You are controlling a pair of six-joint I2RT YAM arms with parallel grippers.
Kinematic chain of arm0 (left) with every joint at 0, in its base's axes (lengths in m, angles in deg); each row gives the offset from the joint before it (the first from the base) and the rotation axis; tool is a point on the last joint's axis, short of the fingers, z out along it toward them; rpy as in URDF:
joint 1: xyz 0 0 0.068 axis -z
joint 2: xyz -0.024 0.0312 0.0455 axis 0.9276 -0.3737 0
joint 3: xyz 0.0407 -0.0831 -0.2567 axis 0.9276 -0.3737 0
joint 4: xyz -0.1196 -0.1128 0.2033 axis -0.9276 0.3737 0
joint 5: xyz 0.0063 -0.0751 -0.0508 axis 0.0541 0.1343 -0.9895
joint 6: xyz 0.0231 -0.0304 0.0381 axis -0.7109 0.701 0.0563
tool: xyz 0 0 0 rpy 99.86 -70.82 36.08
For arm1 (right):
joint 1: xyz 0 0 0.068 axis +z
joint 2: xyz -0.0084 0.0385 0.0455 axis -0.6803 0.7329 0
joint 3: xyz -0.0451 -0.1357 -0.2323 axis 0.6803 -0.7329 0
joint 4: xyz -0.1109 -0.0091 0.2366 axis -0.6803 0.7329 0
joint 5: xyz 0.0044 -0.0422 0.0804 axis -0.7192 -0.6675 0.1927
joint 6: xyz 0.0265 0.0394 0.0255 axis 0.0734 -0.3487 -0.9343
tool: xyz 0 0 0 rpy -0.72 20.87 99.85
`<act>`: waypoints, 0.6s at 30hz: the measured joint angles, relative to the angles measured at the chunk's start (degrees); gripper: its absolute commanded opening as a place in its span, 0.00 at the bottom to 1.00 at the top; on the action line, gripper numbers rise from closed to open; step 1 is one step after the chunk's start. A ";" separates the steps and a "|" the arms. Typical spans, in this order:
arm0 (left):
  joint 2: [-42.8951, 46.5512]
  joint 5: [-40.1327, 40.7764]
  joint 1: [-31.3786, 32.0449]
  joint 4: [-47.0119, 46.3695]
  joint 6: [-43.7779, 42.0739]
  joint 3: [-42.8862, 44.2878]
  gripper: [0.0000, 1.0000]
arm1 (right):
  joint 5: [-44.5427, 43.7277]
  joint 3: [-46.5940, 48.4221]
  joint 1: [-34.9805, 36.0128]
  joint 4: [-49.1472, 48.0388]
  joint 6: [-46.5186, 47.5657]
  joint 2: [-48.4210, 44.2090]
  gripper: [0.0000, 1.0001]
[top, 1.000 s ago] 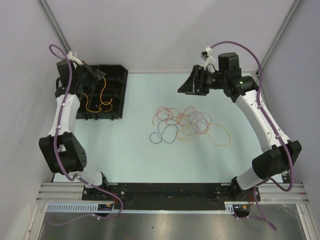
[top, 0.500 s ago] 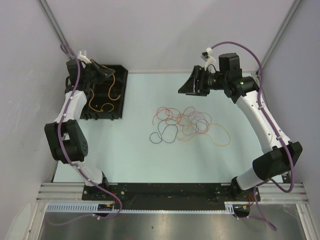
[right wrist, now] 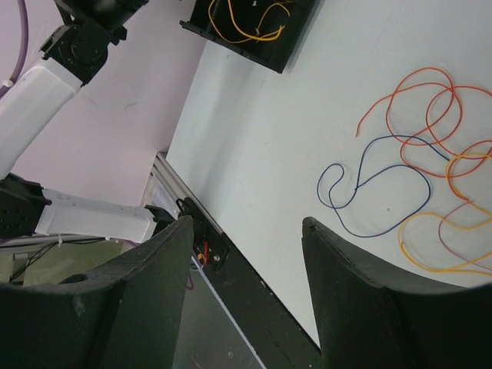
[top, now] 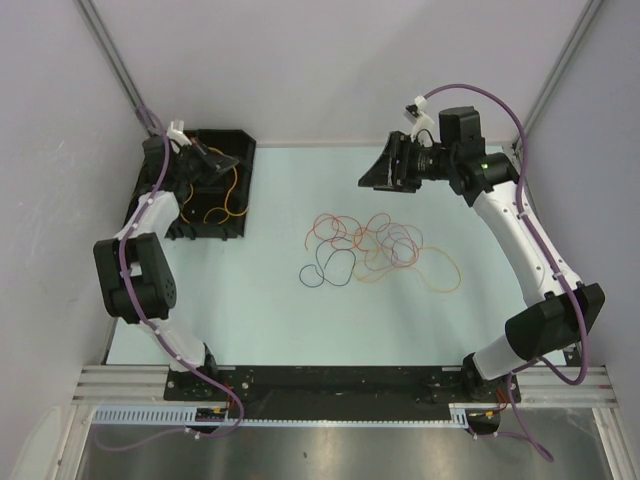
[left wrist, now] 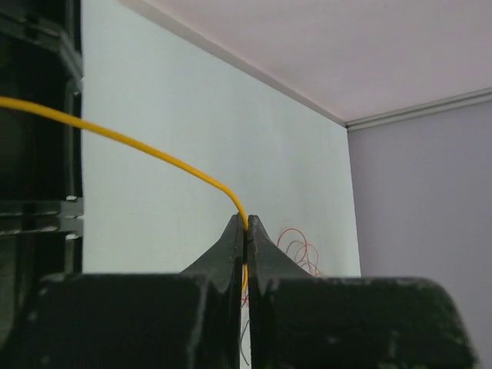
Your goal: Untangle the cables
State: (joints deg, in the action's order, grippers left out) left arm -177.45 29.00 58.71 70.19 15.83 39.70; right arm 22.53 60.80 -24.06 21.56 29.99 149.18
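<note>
No writing, brand or number is legible anywhere; tiny coloured specks on the front rail (top: 330, 421) may be labels.

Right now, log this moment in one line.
left gripper: shut on yellow cable, over black tray | right gripper: open, empty | other cables: tangled on table

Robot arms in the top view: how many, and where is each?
2. The left arm stands at the left, reaching over the black tray; the right arm stands at the right, reaching over the table. None seems hidden.
</note>
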 measured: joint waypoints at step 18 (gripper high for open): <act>0.61 10.38 -4.87 8.17 -8.07 -3.17 0.00 | 0.00 0.00 -0.90 0.15 -0.02 0.13 0.63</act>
State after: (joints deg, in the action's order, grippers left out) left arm -176.83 39.38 53.84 78.37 7.77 36.53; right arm 22.53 60.80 -24.95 21.71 29.97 149.31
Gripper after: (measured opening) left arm 0.011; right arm 0.629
